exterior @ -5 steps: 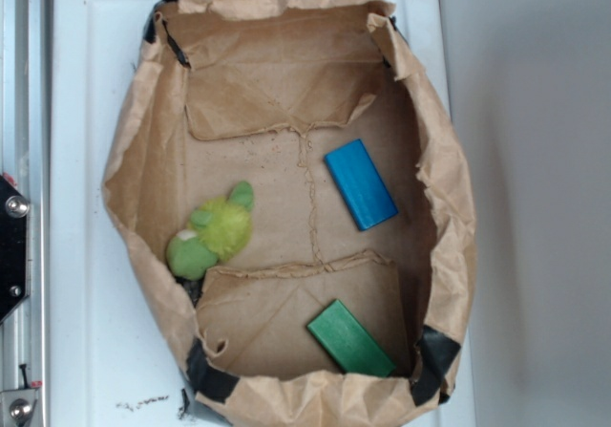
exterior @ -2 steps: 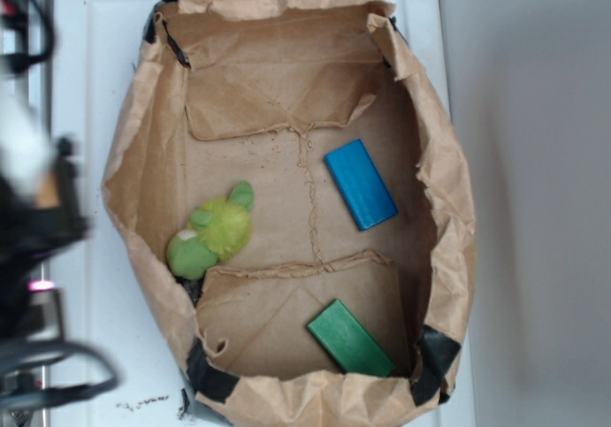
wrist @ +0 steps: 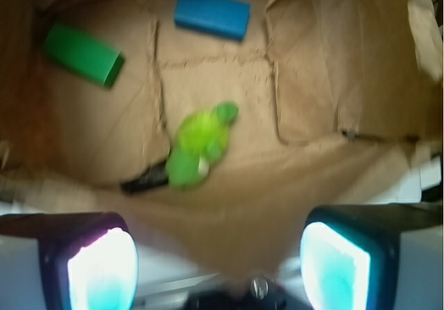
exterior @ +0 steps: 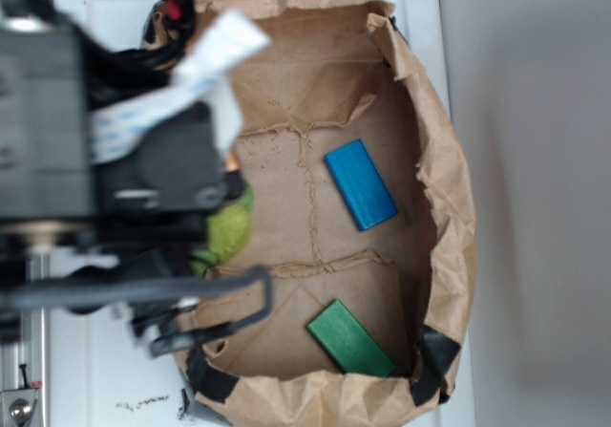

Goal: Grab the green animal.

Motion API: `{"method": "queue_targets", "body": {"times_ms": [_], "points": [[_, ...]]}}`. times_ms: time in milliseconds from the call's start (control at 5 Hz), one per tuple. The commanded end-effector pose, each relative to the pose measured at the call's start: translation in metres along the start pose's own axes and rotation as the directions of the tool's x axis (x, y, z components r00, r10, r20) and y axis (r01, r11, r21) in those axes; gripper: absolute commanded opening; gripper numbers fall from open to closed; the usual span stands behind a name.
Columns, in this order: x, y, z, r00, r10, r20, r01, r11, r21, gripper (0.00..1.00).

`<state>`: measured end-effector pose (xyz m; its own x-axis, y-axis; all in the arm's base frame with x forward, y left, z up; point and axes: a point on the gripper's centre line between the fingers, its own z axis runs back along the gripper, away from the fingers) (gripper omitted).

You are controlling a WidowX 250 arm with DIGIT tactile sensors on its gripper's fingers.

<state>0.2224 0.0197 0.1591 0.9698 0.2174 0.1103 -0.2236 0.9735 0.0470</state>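
Here the hand (wrist: 218, 265) hangs released above the bag's (wrist: 361, 67) wall. The green animal (wrist: 198, 147) lies inside the bag, untouched.

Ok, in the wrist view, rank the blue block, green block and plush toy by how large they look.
1. Green plush toy, though it lies nearer the camera.
2. Green block and blue block: they look about alike, too close to rank, and blur adds doubt.

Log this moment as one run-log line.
phase: approach | gripper: open, empty, above bag edge | green animal: on bag floor, untouched | blocks: blue, green, apart from toy
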Motion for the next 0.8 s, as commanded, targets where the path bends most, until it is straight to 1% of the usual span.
{"method": "queue_targets", "body": {"times_ms": [0, 200, 400, 600], "points": [[0.040, 0.013, -0.008, 0.996, 0.086, 0.026, -0.085, 0.996, -0.027, 1.00], [0.043, 0.013, -0.027, 1.000, 0.022, -0.014, -0.023, 0.997, -0.080, 1.00], [0.043, 0.015, -0.049, 0.999, 0.012, -0.030, -0.014, 0.998, -0.067, 1.00], [0.035, 0.014, -0.058, 0.999, -0.005, -0.038, 0.002, 0.998, -0.063, 1.00]]}}
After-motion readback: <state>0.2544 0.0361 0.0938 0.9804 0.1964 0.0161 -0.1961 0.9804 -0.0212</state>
